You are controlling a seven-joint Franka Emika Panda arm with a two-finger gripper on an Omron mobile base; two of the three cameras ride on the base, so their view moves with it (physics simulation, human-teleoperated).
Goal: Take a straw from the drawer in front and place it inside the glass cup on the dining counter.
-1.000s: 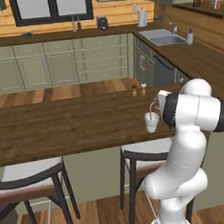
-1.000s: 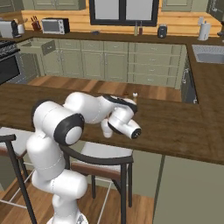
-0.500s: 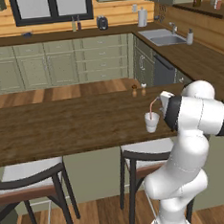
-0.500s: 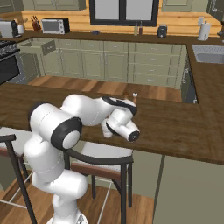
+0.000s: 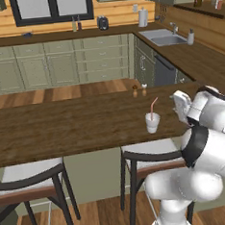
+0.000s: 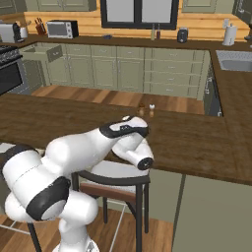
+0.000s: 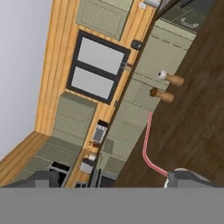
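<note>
1. The gripper [image 5: 180,103] hangs over the dining counter [image 5: 62,126], just right of the glass cup [image 5: 152,122] in the left base view, its pale fingers spread wide with nothing between them.
2. In the hand view the two dark finger tips stand far apart at the lower corners; the one on the right [image 7: 190,178] sits just beside the lower end of the straw [image 7: 148,144], not pinching it.
3. The straw [image 5: 153,109] stands in the glass cup, leaning to the right, with its upper part well above the rim.
4. In the hand view, rolled on its side, the reddish-pink stem runs from its curved lower end toward two small shakers [image 7: 168,86], one white-capped and one brown-capped, lying well beyond it on the dark wood.
5. In the left base view those shakers [image 5: 139,91] stand near the far edge of the dining counter, behind the cup and apart from it.
6. In the right base view the arm's white forearm reaches across the counter's near edge and its wrist [image 6: 133,142] hides the cup.
7. Two stools [image 5: 152,154] with pale seats and dark frames stand under the near side of the counter.
8. Across the room, in the right base view, one drawer [image 6: 43,51] juts open from the sage-green cabinets at the far left, under the microwave [image 6: 62,29].
</note>
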